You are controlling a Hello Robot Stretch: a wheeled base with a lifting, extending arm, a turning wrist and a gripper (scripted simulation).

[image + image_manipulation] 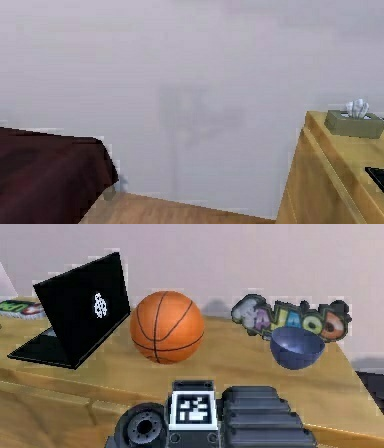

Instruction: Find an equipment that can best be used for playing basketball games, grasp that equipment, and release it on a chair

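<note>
An orange basketball (167, 326) with black seams rests on a wooden desk (230, 374) in the middle of the arm side view. Below it, at the bottom edge, the arm's dark end (255, 422) rises with a white square marker (195, 409) on top. The gripper (148, 429) is the rounded dark body left of that marker, nearer than the ball. Its fingers cannot be made out, so I cannot tell whether it holds anything.
A black laptop (85, 309) stands with its lid up left of the ball. A blue bowl (296, 349) and a colourful lettered ornament (290, 317) sit to the right. In the forward view a dark brown bed (50, 180) lies low left, and a tissue box (353, 122) tops the desk (330, 170).
</note>
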